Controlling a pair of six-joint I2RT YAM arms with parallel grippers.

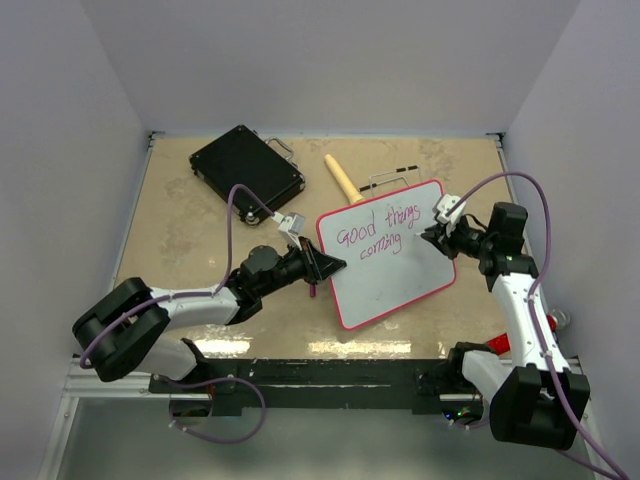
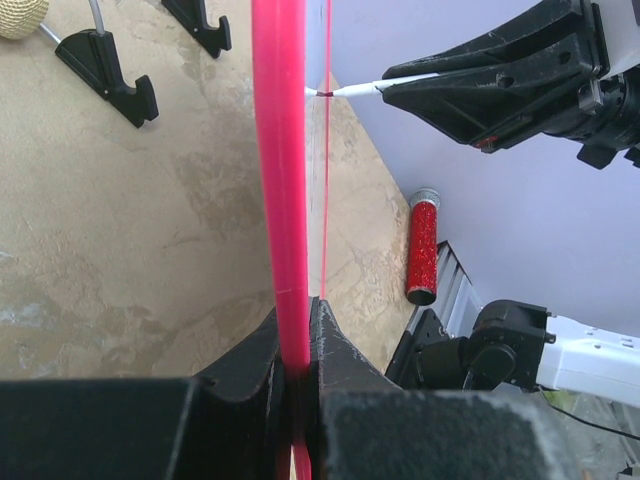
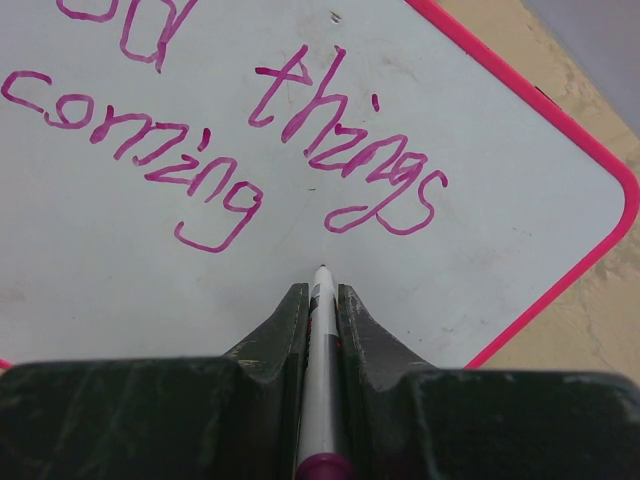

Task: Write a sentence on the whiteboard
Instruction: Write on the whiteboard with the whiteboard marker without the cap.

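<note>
The whiteboard (image 1: pixel 397 288), white with a pink rim, is propped tilted at the table's middle. The sentence (image 1: pixel 378 236) reads "Good things coming" in purple, in two lines. My left gripper (image 1: pixel 334 266) is shut on the board's left rim (image 2: pixel 280 180), which runs up between its jaws (image 2: pixel 298 335). My right gripper (image 1: pixel 429 237) is shut on a white marker (image 3: pixel 321 340). The marker tip points at the board (image 3: pixel 130 300) just below "things" in the sentence (image 3: pixel 340 150). In the left wrist view the marker tip (image 2: pixel 345 90) meets the board's face.
A black hard case (image 1: pixel 247 165) lies at the back left. A wooden-handled tool (image 1: pixel 343 180) and a wire stand (image 1: pixel 395 181) sit behind the board. A red glitter tube (image 2: pixel 424 245) lies near the right arm's base. Black stand feet (image 2: pixel 105 65) rest on the table.
</note>
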